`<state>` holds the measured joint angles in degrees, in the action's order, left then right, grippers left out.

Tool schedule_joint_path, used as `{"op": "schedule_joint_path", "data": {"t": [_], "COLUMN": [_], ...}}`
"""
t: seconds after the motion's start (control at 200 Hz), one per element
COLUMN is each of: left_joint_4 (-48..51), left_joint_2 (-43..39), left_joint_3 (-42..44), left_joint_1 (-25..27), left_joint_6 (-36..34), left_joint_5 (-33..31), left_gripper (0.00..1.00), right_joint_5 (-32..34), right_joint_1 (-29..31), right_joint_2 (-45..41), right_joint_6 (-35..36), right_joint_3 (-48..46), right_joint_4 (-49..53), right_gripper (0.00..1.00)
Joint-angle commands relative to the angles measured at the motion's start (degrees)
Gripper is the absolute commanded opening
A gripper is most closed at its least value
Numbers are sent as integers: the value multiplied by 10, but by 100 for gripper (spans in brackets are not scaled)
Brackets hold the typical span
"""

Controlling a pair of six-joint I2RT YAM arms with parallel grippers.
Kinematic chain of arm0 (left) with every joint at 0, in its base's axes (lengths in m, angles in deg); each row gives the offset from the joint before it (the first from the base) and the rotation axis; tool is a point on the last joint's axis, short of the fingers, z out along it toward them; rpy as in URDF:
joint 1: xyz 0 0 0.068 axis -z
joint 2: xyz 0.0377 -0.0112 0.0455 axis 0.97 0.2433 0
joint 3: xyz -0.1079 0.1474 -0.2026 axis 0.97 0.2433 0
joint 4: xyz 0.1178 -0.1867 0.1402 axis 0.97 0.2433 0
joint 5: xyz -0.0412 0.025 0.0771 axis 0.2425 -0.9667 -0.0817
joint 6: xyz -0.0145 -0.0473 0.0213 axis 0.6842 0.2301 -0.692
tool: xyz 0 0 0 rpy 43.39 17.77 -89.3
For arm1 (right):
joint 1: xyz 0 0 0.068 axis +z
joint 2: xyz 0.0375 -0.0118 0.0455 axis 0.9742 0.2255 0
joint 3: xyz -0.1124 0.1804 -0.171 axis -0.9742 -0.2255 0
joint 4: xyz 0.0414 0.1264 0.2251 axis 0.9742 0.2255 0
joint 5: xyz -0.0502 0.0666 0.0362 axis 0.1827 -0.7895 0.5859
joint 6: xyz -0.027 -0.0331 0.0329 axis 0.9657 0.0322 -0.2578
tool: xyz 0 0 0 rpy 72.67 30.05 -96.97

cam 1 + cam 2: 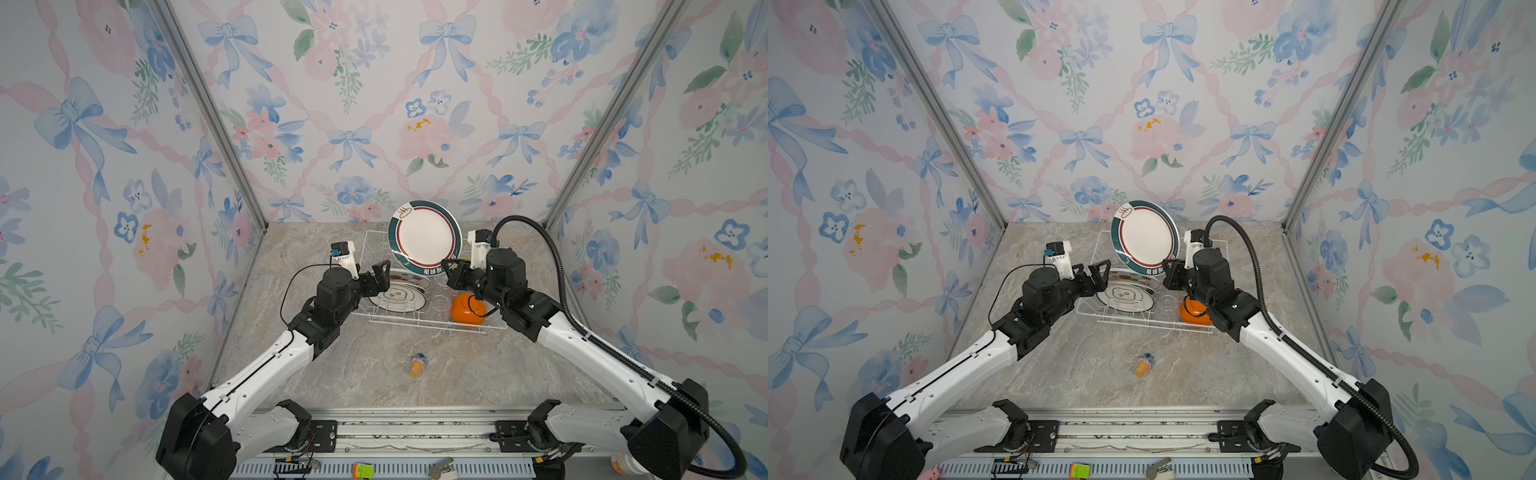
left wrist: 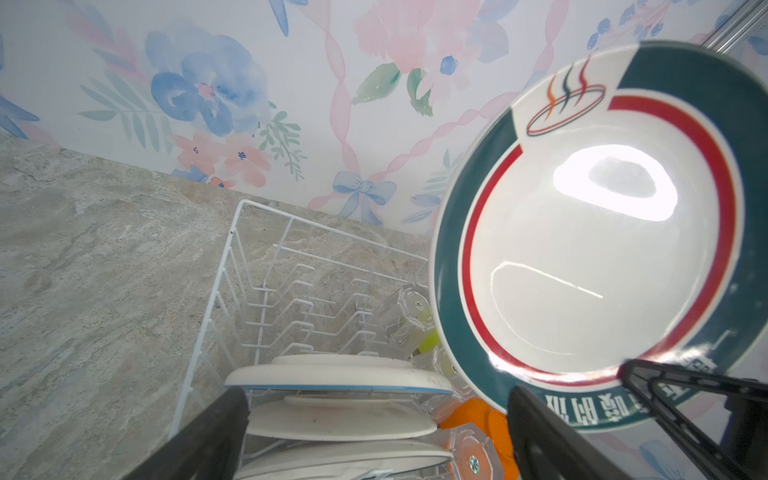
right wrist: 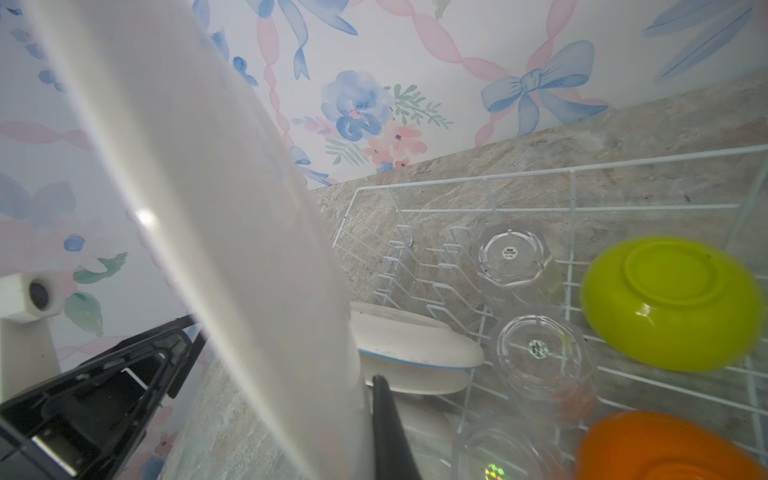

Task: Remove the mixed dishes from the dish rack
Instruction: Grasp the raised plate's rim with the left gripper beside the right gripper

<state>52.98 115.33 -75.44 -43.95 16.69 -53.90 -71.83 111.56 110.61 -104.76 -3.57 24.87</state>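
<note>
Closest in, the metal rail (image 1: 415, 430) carries both arm bases. Beyond it a small orange-and-blue toy (image 1: 417, 365) lies on the marble-patterned table (image 1: 332, 374), apart from the dish rack (image 1: 419, 325). The right hand (image 1: 448, 272) is clamped on the lower rim of a green-rimmed plate (image 1: 424, 239), holding it on edge above the rack's middle. The left hand (image 1: 380, 278) hovers at the rack's left end, jaws wide apart, gripping nothing. Inside the rack are white plates (image 2: 338, 376) among the prongs, upside-down clear glasses (image 3: 513, 259), a lime-green bowl (image 3: 673, 303) and an orange bowl (image 1: 467, 309), both upturned.
</note>
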Motion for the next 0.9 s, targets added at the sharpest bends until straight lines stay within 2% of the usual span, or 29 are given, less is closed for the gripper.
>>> {"op": "schedule_joint_path", "data": {"t": [0.0,0.215,0.415,0.515,0.65,0.77,0.895], "left_joint_4": [-64,-96,-133,-144,-164,-180,-196], "left_joint_2": [18,52,68,71,70,69,69], "left_joint_3": [-29,-60,-59,-56,-48,-41,-36], "left_joint_1": [4,4,4,4,4,3,2], "left_joint_6": [8,-11,2,2,1,8,13], "left_joint_5": [14,67,107,114,115,110,104], "left_gripper": [98,98,97,90,72,61,59], "right_joint_5": [-29,-60,-88,-107,-126,-129,-131], "right_joint_1": [-5,-5,3,7,8,10,14], "right_joint_2": [17,41,68,87,109,118,121], "right_joint_6": [-55,-111,-172,-194,-221,-227,-225], "right_joint_3": [-1,6,-15,-14,-16,-16,-15], "right_joint_4": [-106,-160,-263,-289,-327,-338,-341], "right_gripper": [0,0,0,0,0,0,0]}}
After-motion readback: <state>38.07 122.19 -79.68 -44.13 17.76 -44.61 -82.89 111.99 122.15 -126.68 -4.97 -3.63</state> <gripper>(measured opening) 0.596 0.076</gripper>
